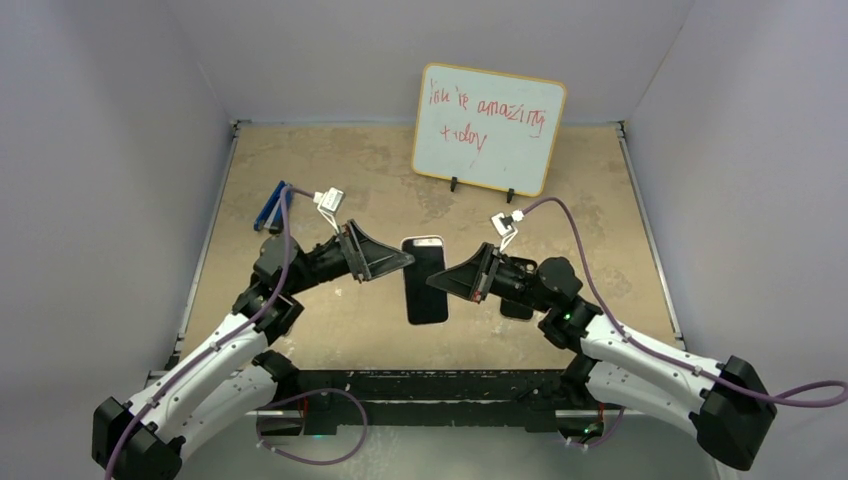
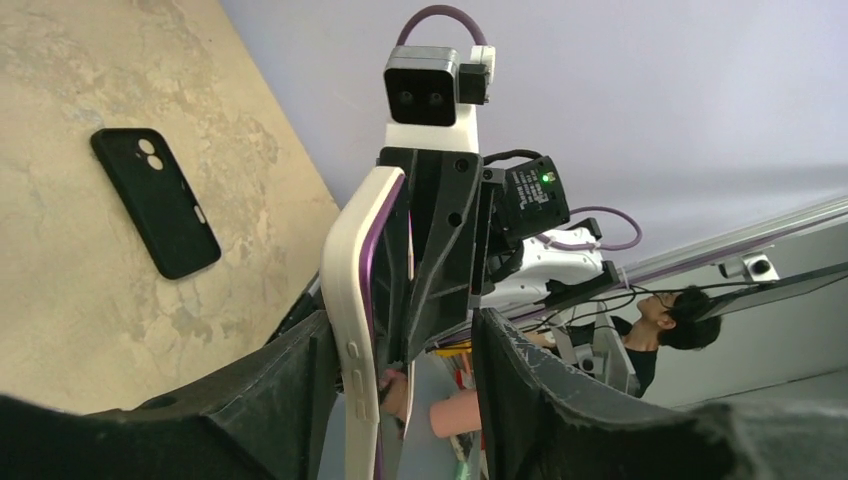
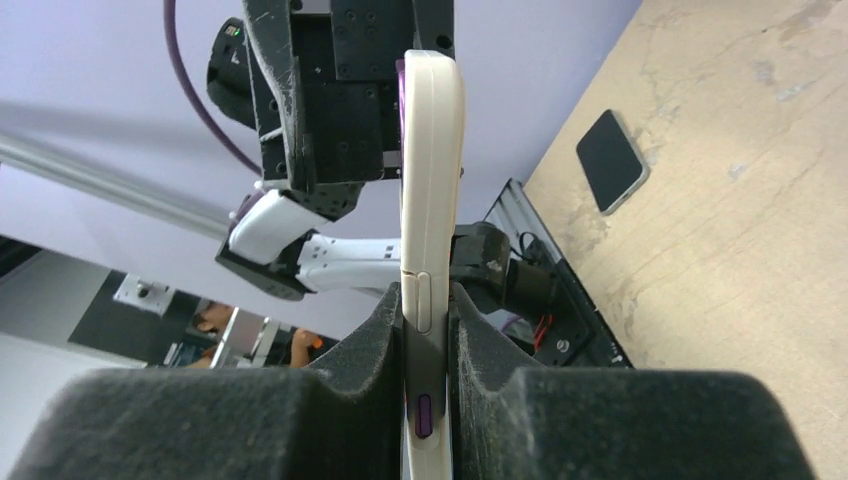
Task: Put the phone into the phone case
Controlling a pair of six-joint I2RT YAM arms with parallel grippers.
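The right gripper has its dark foam pads clamped on both faces of the cream phone case, biting in at its right edge. The phone sits inside it, screen up, with a purple sliver of its body showing along the case rim. From where I stand the seating looks nearly done but perhaps not snapped home all round.

Opposite, the left gripper stands with its jaws apart, straddling the left edge. One finger lies against the case and the other is clear of it.

The cased phone hangs level above the table, mid-table between the two arms. Its long axis runs near to far, leaning slightly, and the end with the pale rim showing points toward the far wall.

I'd say the next move is a squeeze from the left jaws along that loose edge, with the right grip kept firm so nothing twists. A black case lies flat on the table to the right, partly under the right arm.
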